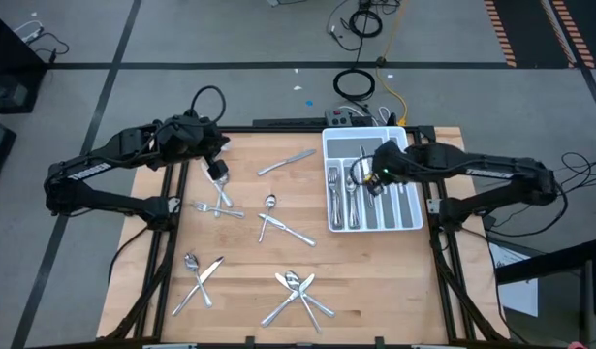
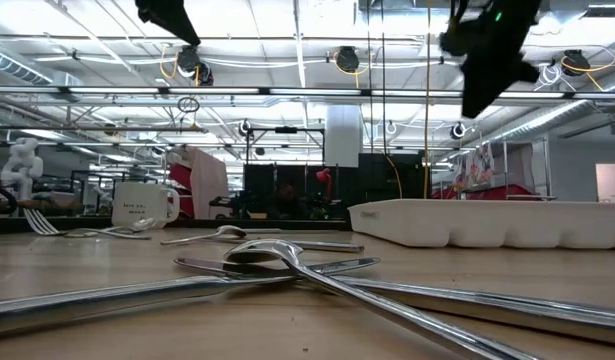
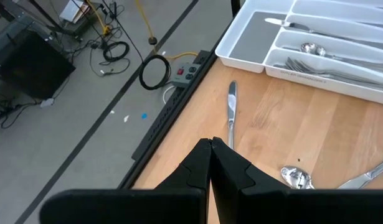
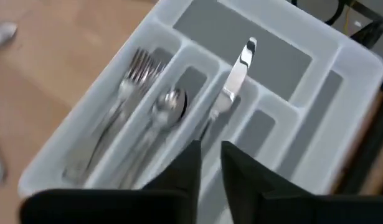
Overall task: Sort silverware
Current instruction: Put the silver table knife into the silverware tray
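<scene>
While the right gripper [image 4: 208, 163] is hovering over the white tray [image 1: 411, 221], its fingers [image 4: 186, 163] are standing slightly parted, seemingly letting go of a knife [image 4: 235, 76]. The knife is lying straight ahead of the fingers, long axis in line with them, blade pointing away, probably resting in a compartment. The left gripper [image 3: 210, 163] is waiting pinched tight and empty above the tabletop [image 1: 249, 291], where loose silverware [image 1: 296, 291] is lying.

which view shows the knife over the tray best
The right wrist view: the knife shows clearly, lying tilted across the dividers of the white tray, just ahead of the right gripper. The high view partly hides it under that gripper; the low and left wrist views show only the tray.
</scene>
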{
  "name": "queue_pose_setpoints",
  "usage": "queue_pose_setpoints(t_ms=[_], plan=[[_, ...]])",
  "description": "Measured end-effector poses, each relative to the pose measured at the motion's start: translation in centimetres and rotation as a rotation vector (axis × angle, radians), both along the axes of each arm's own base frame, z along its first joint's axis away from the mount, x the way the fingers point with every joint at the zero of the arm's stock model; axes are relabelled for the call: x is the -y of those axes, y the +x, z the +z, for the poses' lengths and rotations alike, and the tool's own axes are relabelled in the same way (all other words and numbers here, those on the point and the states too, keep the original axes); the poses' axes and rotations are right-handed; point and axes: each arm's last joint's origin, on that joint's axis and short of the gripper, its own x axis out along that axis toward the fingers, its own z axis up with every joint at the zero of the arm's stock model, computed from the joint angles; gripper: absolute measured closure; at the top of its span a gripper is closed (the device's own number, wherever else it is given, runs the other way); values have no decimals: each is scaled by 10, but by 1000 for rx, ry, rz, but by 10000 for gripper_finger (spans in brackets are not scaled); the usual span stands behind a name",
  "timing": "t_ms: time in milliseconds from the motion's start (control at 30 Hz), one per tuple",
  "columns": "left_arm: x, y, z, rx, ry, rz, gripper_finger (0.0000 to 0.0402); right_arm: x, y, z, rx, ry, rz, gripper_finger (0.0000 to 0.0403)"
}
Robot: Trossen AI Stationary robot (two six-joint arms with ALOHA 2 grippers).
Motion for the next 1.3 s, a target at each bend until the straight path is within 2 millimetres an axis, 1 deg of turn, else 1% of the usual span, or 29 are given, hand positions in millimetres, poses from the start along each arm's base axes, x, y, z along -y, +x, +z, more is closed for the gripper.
queue_pose_setpoints(t_ms=[67,167,267,333,433,567,733,833,933,1067,1300], plan=[[0,1,1,13,4,0,388,16,6,-16,65,-15,-72,322],[-1,2,3,35,10,0,388,46,17,-36,190,-21,-190,291],[-1,3,4,49,13,0,388,78,29,-47,273,-26,-267,285],[-1,3,4,48,12,1,388,98,35,-57,272,-34,-319,290],[-1,3,3,59,-4,14,388,126,42,-68,228,-11,-341,296],[-1,3,3,60,-11,9,388,151,47,-77,108,50,-341,289],[0,3,3,60,-11,8,388,168,50,-85,-60,80,-318,264],[0,3,3,60,-11,8,388,174,54,-91,-97,81,-275,254],[0,3,3,60,-11,8,388,177,58,-95,-106,76,-248,253],[0,3,3,61,-10,8,388,178,60,-102,-133,94,-234,259],[0,3,3,60,-10,8,388,171,56,-107,-164,222,-200,263]])
